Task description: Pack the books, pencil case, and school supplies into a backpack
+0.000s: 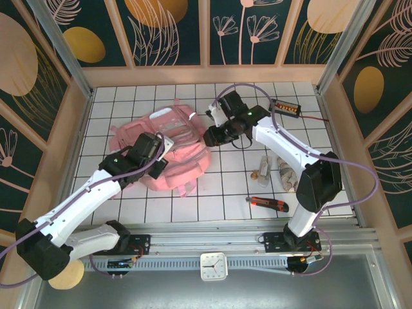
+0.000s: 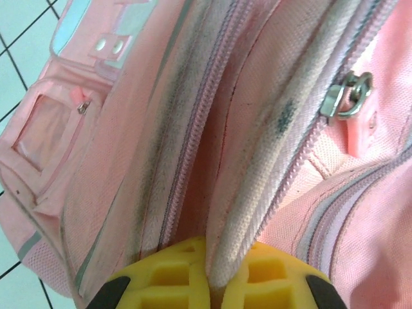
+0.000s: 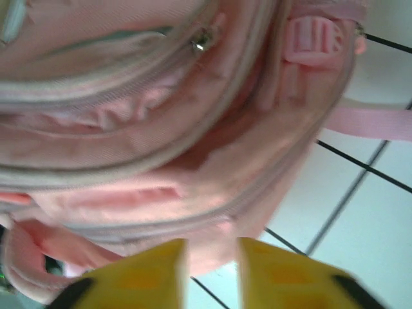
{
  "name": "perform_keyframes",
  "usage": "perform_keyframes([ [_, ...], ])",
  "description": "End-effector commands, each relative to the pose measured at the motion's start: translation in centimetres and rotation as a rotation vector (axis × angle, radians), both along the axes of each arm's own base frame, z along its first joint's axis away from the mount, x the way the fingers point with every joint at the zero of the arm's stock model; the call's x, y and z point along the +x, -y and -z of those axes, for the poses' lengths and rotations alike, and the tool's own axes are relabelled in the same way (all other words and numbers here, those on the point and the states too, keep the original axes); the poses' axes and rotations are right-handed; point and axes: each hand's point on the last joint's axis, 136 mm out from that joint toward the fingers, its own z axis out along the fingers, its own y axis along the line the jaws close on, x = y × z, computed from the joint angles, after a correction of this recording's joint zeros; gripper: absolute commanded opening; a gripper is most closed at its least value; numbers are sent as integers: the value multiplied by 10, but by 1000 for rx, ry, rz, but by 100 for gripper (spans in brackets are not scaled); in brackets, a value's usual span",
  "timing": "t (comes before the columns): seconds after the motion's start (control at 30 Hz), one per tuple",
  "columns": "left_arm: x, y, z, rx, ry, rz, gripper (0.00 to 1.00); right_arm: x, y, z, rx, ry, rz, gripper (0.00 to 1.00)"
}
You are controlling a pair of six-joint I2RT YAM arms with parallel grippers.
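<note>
**Figure.** Top view: the backpack [image 1: 187, 158] lay at 9 o'clock of the table [image 1: 225, 188] centre. The left gripper [image 2: 209, 278], reaching in from 7 o'clock, was fully closed on a zipper-edged flap of the backpack. The fabric was pinched between its yellow fingers [image 2: 161, 281], presumably to lift and steady the opening for loading. The right gripper [image 3: 212, 273], at the pack's 3 o'clock edge, stood partly open and held nothing, with the pack's seam just beyond its tips. It was probably placed there to take the opposing side. The gap between the zipper tracks showed only pink lining, so the contents could not be determined. The school supplies [image 1: 286, 175] lay unpacked at 4 o'clock, well apart from the pack. A red-and-black tool [image 1: 267, 204] lay near them at 5 o'clock.
</note>
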Motion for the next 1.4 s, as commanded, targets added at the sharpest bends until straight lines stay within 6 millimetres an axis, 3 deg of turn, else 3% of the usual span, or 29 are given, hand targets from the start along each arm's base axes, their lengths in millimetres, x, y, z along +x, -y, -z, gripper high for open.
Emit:
perform_keyframes([
  [0.0,9,23,-55,-154,100,55,0,-51,-65,-37,180,-20,-158,40],
  [0.1,7,33,-59,-174,74,100,0,-75,-96,-31,226,-74,-196,41],
  [0.27,5,40,-59,-187,50,135,0,-61,-103,-24,211,-50,-156,42],
  [0.4,3,41,-61,-193,44,145,0,-46,-99,-25,178,-26,-127,47],
  [0.53,1,40,-62,-196,41,140,0,-34,-81,-16,73,-14,-62,48],
  [0.77,1,43,-65,-200,27,147,0,-29,-57,-16,-39,18,1,53],
  [0.9,1,45,-64,-205,18,152,0,-29,-59,-12,-48,16,-18,54],
  [1.2,0,48,-65,-218,8,155,0,-27,-83,-8,-51,47,-53,53],
  [1.3,0,48,-65,-221,4,154,0,-22,-84,-10,-54,68,-45,49],
  [1.37,1,47,-65,-216,4,148,0,-21,-84,-13,-51,72,-49,36],
])
